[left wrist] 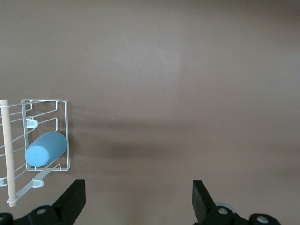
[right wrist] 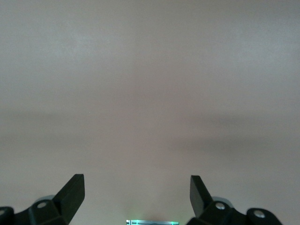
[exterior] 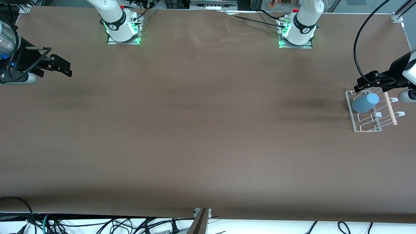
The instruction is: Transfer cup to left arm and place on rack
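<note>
Brown table [exterior: 195,130]: cup [exterior: 365,102] lying in rack [exterior: 352,113] (tipped sideways); left hand [exterior: 365,84], right hand [exterior: 60,66] both spread, empty.

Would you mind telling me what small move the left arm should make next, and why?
Probably just lift the left gripper a little and retreat. The cup already lies on its side on the rack, the jaws stand open with nothing between them, and the right gripper waits open at the right arm's end.
</note>
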Controlling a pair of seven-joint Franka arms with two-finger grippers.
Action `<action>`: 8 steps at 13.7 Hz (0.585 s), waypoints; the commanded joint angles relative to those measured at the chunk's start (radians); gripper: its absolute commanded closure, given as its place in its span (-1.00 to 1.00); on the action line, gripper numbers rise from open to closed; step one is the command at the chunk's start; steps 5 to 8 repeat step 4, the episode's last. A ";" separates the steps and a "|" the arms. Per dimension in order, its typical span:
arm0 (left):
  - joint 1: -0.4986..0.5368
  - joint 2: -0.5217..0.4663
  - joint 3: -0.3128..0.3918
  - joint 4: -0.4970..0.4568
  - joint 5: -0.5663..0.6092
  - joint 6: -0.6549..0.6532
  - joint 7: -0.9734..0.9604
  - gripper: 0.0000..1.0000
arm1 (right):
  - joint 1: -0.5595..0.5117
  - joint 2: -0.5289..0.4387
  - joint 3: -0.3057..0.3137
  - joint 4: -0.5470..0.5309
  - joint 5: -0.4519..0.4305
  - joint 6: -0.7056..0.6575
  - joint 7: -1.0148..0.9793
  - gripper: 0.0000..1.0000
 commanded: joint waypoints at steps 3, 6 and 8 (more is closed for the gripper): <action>0.002 -0.007 -0.004 0.000 0.027 -0.016 0.027 -1.00 | 0.000 0.002 -0.001 0.016 0.013 -0.007 0.004 -0.99; 0.002 -0.007 -0.004 0.002 0.028 -0.016 0.026 -1.00 | 0.000 0.002 -0.001 0.016 0.013 -0.007 0.004 -0.99; 0.002 -0.007 -0.004 0.002 0.028 -0.016 0.026 -1.00 | 0.000 0.002 -0.001 0.016 0.013 -0.007 0.004 -0.99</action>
